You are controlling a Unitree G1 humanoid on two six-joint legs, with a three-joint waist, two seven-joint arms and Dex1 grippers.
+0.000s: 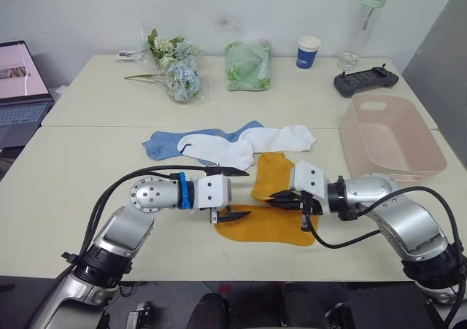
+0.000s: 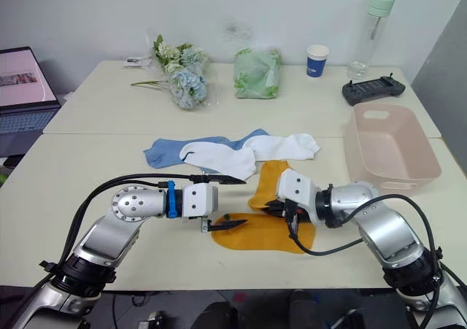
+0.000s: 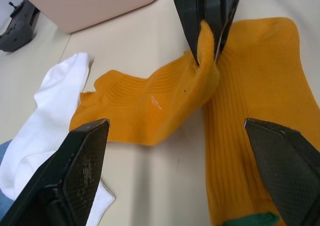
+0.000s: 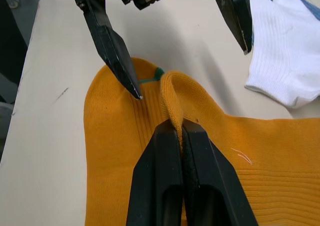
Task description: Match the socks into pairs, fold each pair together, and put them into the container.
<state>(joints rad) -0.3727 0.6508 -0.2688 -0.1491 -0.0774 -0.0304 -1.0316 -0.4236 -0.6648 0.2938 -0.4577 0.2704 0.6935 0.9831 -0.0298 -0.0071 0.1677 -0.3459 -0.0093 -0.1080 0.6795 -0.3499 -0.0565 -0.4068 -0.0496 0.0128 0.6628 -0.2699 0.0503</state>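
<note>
Two mustard-yellow socks lie at the table's front middle. One yellow sock (image 1: pixel 263 228) lies flat, with a green mark (image 3: pixel 250 220) at its edge. My right gripper (image 1: pixel 277 200) is shut on a raised fold of the other yellow sock (image 4: pixel 172 93), which partly overlaps the flat one. Facing it from the left, my left gripper (image 1: pixel 235 192) is open, one finger above and one finger (image 4: pixel 114 45) low over the flat sock. Two white socks (image 1: pixel 219 150) lie overlapping on light blue socks (image 1: pixel 162 144) just behind. The pink container (image 1: pixel 355 143) stands at the right.
Along the far side of the table are a bunch of flowers (image 1: pixel 176 68), a green cloth bundle in plastic (image 1: pixel 249 65), a paper cup (image 1: pixel 309 52), a clear bottle (image 1: pixel 365 26) and a black controller (image 1: pixel 365 81). A laptop (image 1: pixel 20 84) sits at the left.
</note>
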